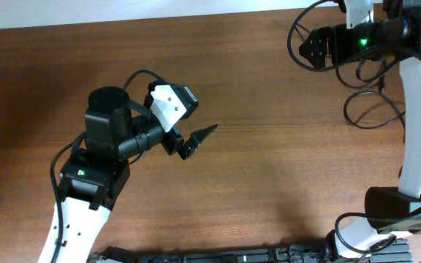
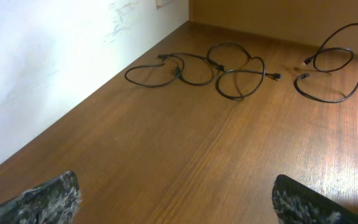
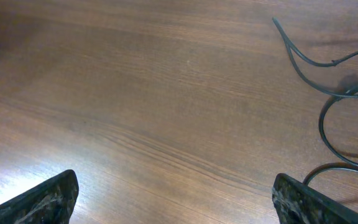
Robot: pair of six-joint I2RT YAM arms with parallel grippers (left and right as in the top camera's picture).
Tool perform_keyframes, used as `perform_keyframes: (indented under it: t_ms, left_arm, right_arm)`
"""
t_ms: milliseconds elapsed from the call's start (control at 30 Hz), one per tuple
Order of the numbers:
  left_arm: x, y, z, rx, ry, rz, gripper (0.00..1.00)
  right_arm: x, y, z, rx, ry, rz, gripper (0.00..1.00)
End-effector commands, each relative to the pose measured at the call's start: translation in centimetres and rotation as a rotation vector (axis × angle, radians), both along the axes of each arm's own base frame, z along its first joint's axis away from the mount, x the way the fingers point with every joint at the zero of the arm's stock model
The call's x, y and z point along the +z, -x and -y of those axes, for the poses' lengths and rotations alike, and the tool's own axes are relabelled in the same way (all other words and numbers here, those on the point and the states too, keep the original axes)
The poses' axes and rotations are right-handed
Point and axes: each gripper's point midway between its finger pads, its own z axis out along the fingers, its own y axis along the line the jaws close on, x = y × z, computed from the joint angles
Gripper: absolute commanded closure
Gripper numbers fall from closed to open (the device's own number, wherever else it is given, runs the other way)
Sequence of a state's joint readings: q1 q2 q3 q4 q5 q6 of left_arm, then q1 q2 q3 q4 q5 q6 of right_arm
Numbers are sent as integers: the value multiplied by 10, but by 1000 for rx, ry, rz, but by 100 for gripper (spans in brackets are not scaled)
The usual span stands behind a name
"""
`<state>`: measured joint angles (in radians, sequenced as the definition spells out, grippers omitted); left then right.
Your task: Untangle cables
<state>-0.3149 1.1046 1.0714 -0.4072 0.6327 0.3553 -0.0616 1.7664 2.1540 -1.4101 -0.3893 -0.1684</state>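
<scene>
The jaws of both arms are spread wide with nothing between them, a sensible ready stance since no cord is within reach. The left arm (image 1: 108, 120) hangs over bare tabletop (image 2: 166, 155), aimed toward the cables (image 2: 219, 68). They lie farther off near the wall (image 2: 42, 62) as a chain of overlapping loops, with another looped cord (image 2: 331, 65) just apart on the right. The right arm (image 1: 415, 131) has cord ends (image 3: 328, 68) off to one side of its jaws. No container is in view.

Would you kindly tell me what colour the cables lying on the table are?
Black. The cables show best in the left wrist view.
</scene>
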Motion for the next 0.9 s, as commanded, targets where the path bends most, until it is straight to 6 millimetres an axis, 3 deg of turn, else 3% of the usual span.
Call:
perform_keyframes:
  t_ms: [0,500,667,867]
  left_arm:
    - [5,2,3,-18,7,12,1]
    - [-13,7,-3,6,-32,-69,1]
    - [-41,9,-20,97,-124,-171,1]
    - [-79,27,-36,143,-223,-326,1]
  right_arm:
    - [5,2,0,8,14,19,1]
    - [5,2,0,8,14,19,1]
    - [5,2,0,8,14,19,1]
    - [5,2,0,8,14,19,1]
